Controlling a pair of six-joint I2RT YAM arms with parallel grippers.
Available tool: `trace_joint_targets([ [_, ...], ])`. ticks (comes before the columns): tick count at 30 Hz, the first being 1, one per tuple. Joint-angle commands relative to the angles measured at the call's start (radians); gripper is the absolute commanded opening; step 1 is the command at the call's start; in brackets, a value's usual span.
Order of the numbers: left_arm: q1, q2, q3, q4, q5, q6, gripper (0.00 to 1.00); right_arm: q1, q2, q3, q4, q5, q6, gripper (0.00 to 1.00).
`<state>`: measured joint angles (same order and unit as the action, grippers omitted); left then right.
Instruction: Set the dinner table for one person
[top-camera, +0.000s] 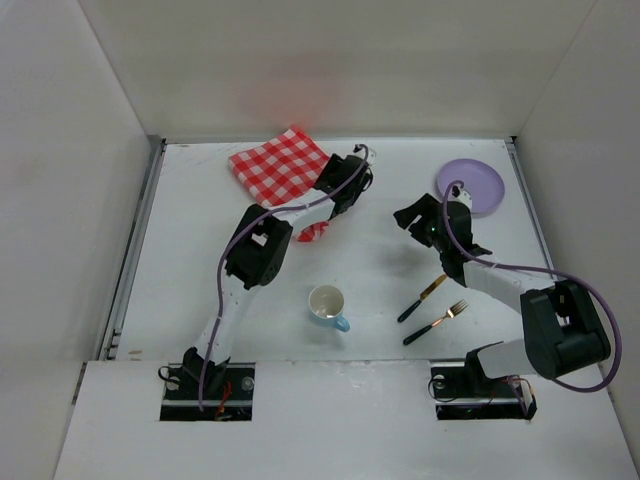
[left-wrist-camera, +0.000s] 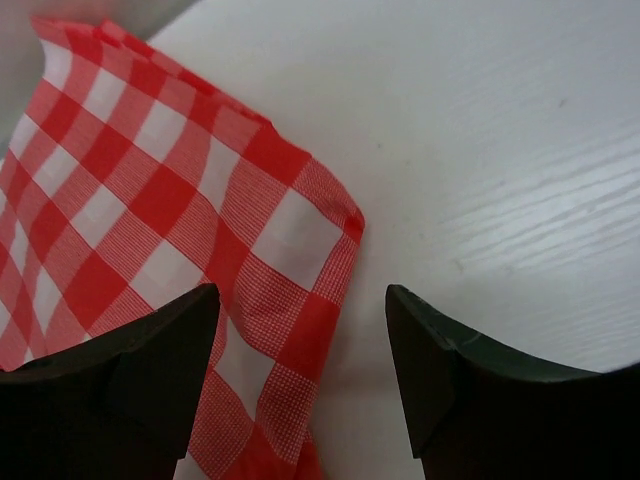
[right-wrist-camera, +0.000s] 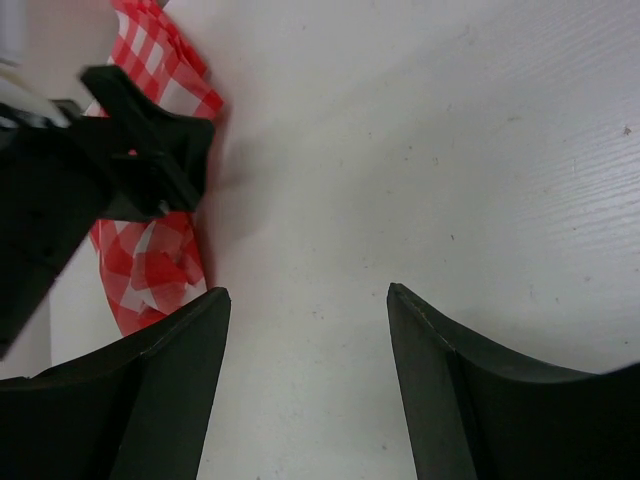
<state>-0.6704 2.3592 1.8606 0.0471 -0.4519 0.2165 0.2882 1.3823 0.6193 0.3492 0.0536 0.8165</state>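
Well, your white table carries everything you see. Toward its far edge, left of centre, lies the red-and-white checked cloth, folded flat (one loose red tail shows from under the left arm, toward the middle of the table). Your left fingers are at the cloth's right-hand corner, spread wide. That edge of the cloth lies in the gap between them, and they are not pinching it. Whether their tips touch the fabric, you cannot tell from these views.

About midway along, closer to the near edge, a white cup with a blue handle stands upright. To its right a knife and a fork lie side by side but apart, both slanted, dark handles toward the near edge. Your right fingers hover on the far side of the knife, spread wide, with only bare table between them. Near the far right corner sits a purple plate, just beside the right wrist.
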Motion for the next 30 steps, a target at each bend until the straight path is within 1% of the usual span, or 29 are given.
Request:
trace_joint_targets([
  [1, -0.002, -0.009, 0.06, -0.058, -0.028, 0.07, 0.65, -0.004, -0.015, -0.001, 0.07, -0.017, 0.013, 0.71],
  [4, 0.002, 0.005, 0.064, -0.058, -0.036, 0.087, 0.65, -0.002, -0.005, 0.0, 0.073, -0.018, 0.012, 0.71],
  [5, 0.005, 0.009, 0.064, -0.056, -0.039, 0.092, 0.62, -0.002, 0.001, 0.003, 0.073, -0.021, 0.013, 0.71],
  [6, 0.009, 0.014, 0.064, -0.052, -0.047, 0.096, 0.58, -0.001, 0.001, 0.005, 0.073, -0.027, 0.015, 0.71],
  [9, 0.007, 0.028, 0.068, -0.032, -0.093, 0.127, 0.38, -0.001, -0.011, 0.003, 0.074, -0.018, 0.01, 0.71],
  [12, 0.001, 0.011, 0.043, 0.035, -0.137, 0.159, 0.2, -0.001, 0.001, 0.008, 0.076, -0.029, 0.012, 0.71],
  [15, -0.007, -0.049, 0.011, 0.097, -0.152, 0.147, 0.12, -0.001, -0.002, 0.01, 0.076, -0.017, 0.006, 0.71],
  [18, -0.004, -0.147, -0.044, 0.18, -0.203, 0.127, 0.07, -0.001, 0.014, 0.011, 0.076, -0.021, 0.007, 0.71],
  [21, 0.013, -0.296, -0.158, 0.296, -0.251, 0.064, 0.07, 0.009, 0.018, 0.017, 0.076, -0.015, 0.003, 0.71],
  [24, 0.041, -0.478, -0.32, 0.371, -0.294, -0.044, 0.08, 0.016, 0.043, 0.031, 0.073, -0.021, 0.001, 0.71],
  [27, 0.087, -0.677, -0.542, 0.43, -0.365, -0.187, 0.09, 0.036, 0.047, 0.04, 0.07, -0.015, -0.003, 0.71],
  [30, 0.127, -0.845, -0.754, 0.468, -0.428, -0.314, 0.1, 0.056, 0.07, 0.056, 0.062, -0.015, -0.01, 0.71],
])
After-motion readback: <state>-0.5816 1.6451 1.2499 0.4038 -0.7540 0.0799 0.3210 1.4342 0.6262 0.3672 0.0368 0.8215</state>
